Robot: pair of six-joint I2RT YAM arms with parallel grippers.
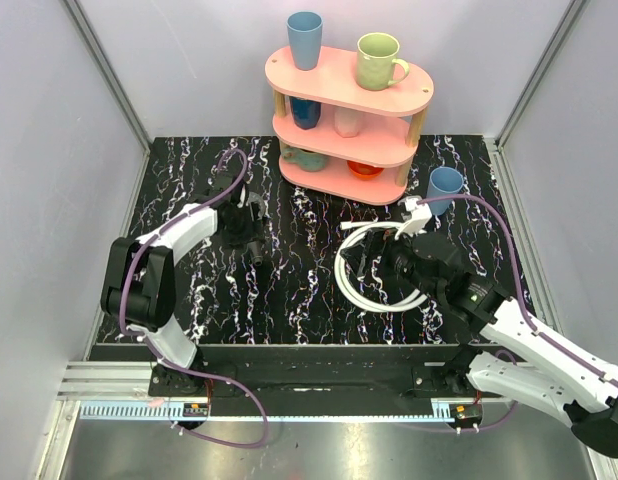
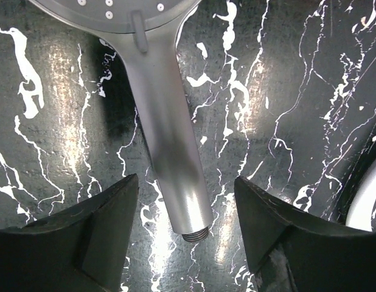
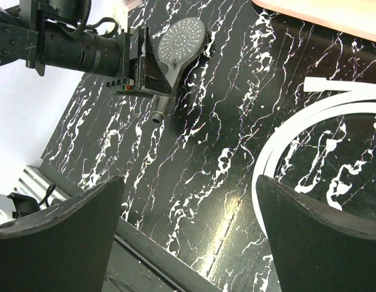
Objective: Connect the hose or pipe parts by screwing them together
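Note:
The grey shower head lies flat on the black marbled table, its round face away from the arm and its threaded end toward me. My left gripper straddles the end of the handle, open, with a gap on each side of it. In the top view the left gripper covers most of the shower head. The white hose lies coiled at centre right. My right gripper hangs open above the table just left of the hose coil, with nothing between its fingers.
A pink three-tier shelf with cups stands at the back. A blue cup sits on the table to the right of it. The table's near edge runs below my right gripper. Grey walls close in both sides.

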